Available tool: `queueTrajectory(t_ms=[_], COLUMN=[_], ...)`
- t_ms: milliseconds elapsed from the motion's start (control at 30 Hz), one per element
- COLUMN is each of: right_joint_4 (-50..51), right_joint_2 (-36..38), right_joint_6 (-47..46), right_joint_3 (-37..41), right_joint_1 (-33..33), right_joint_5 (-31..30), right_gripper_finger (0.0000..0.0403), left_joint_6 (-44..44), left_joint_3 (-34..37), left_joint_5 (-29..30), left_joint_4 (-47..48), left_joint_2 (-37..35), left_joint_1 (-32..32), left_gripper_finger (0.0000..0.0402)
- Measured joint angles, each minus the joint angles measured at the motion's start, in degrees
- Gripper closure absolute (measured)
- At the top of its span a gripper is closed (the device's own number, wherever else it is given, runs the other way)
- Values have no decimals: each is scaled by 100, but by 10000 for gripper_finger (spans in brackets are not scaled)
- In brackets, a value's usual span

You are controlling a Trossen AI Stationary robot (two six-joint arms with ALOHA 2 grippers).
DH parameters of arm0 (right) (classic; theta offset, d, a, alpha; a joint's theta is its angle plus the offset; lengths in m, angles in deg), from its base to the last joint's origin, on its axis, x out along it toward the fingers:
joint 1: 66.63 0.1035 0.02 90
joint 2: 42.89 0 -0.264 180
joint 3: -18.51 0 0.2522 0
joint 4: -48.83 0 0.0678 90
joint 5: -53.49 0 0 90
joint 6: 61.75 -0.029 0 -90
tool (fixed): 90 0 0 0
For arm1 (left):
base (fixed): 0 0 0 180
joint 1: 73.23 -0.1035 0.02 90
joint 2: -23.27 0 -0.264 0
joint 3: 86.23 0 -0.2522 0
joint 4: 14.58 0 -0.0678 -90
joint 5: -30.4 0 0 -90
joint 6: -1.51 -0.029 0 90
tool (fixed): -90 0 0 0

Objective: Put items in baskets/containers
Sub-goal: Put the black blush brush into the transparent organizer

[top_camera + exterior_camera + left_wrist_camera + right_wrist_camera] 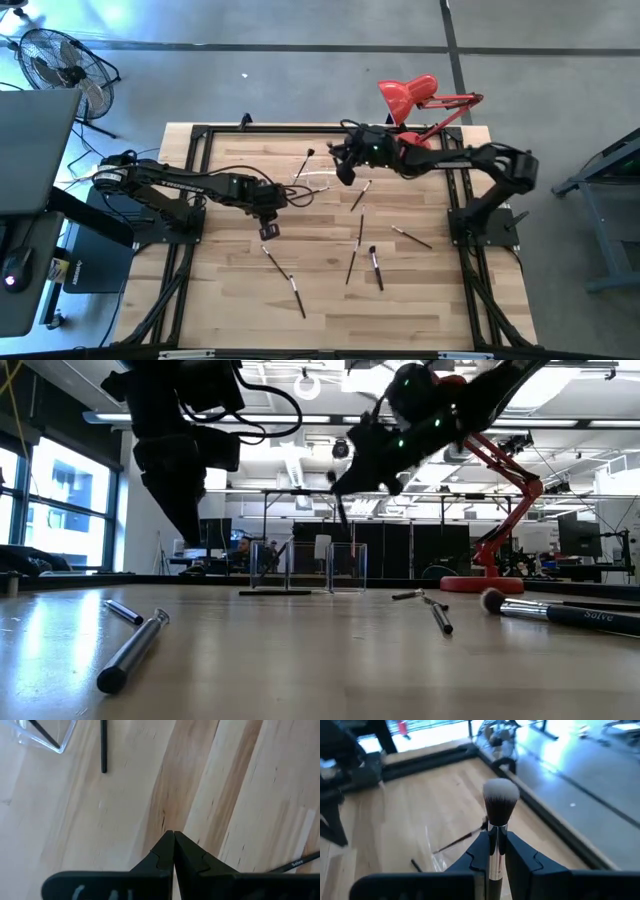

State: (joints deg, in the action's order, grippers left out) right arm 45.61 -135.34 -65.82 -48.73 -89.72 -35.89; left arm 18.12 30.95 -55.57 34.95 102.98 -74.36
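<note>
Several thin dark-handled brushes lie flat on the wood table, among them one [360, 228], another [377, 268] and a third [283, 272]. The clear holder [310, 565] stands at the table's far middle [318, 182], with a brush [460, 840] leaning inside. My right gripper [492, 847] hangs above the table just right of the holder [345, 170], shut on a brush with a pale-tipped fluffy head [500, 795]. My left gripper [173, 837] is shut over bare wood, near-left of the holder [270, 228]. My right gripper pinches the brush between its two fingers at the silvery ferrule [494, 837], just behind the bristle head. The brush stands crosswise to the fingers, its head sticking up above the tips and its handle hanging down below them. It is lifted clear of the table.
A red desk lamp [410, 95] stands at the far right edge, its base [478, 582] on the table. Black frame rails [200, 180] border the table. One brush [103, 745] lies beside the holder's corner [45, 737], another [300, 862] near my left gripper.
</note>
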Motion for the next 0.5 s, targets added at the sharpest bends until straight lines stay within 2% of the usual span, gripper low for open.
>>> queueTrajectory(t_ms=[133,267,500], right_joint_4=[-232,-287,-295], right_joint_2=[-494,-634,-568], right_joint_6=[56,193,310], right_joint_3=[0,0,0], right_joint_1=[-106,-133,-147], right_joint_5=[368,398,240], right_gripper_finger=[372,366,316], left_joint_6=[309,652,808], left_joint_3=[0,-2,-2], left_joint_5=[2,7,15], left_joint_4=[-6,-20,-49], left_joint_2=[0,0,0], left_joint_1=[0,0,0], left_gripper_finger=[401,401,401])
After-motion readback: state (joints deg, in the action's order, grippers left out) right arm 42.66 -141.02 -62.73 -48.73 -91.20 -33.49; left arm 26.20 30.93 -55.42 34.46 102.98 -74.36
